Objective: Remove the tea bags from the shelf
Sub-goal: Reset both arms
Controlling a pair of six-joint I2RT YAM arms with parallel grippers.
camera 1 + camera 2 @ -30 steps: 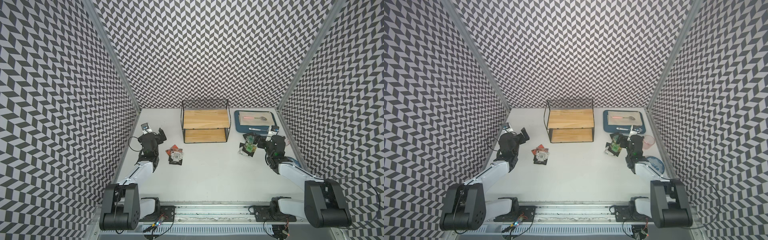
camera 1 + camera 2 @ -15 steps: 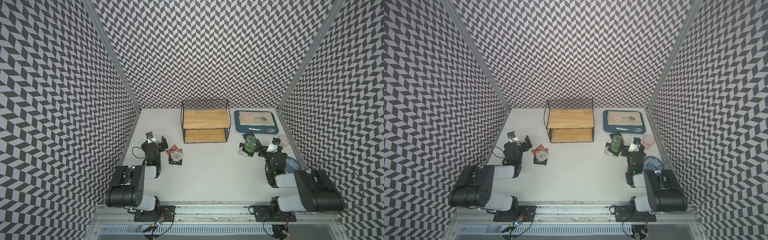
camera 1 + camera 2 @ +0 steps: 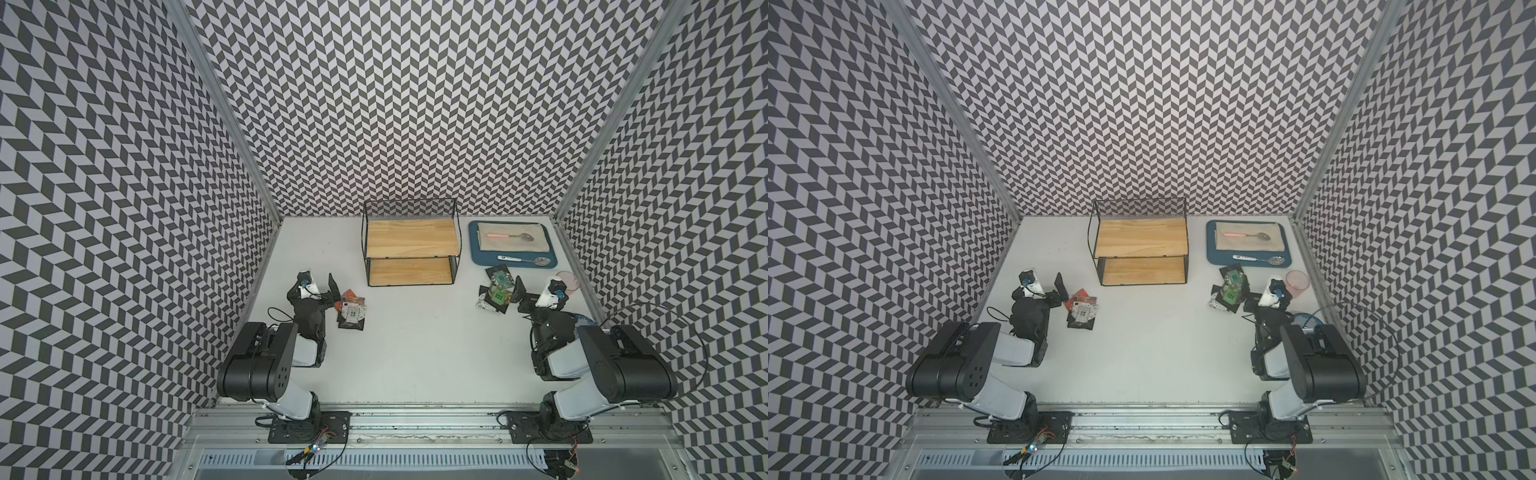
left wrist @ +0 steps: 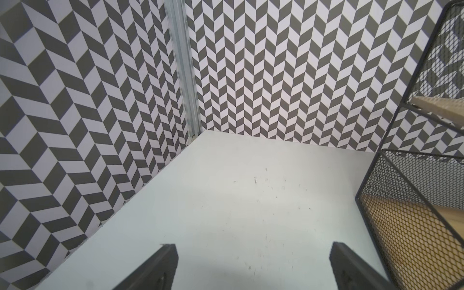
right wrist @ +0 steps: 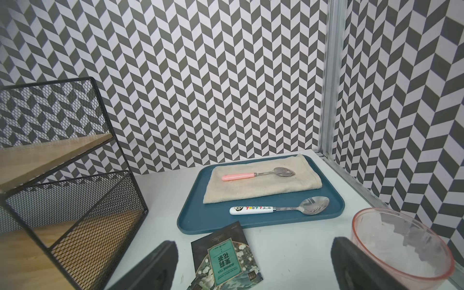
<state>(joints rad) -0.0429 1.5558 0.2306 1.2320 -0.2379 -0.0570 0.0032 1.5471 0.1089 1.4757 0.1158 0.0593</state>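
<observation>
On table point(image 3: 415, 345), sq. black-backed tea bags point(image 3: 352, 312) lie in 2 piles.

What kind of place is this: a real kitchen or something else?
Probably a robot test booth: chevron-patterned walls enclose a white table, and the left arm and right arm sit on a metal rail.

2 piles of tea bags point(image 3: 351, 312) on table point(image 3: 415, 345) before shelf point(image 3: 409, 245)
</observation>
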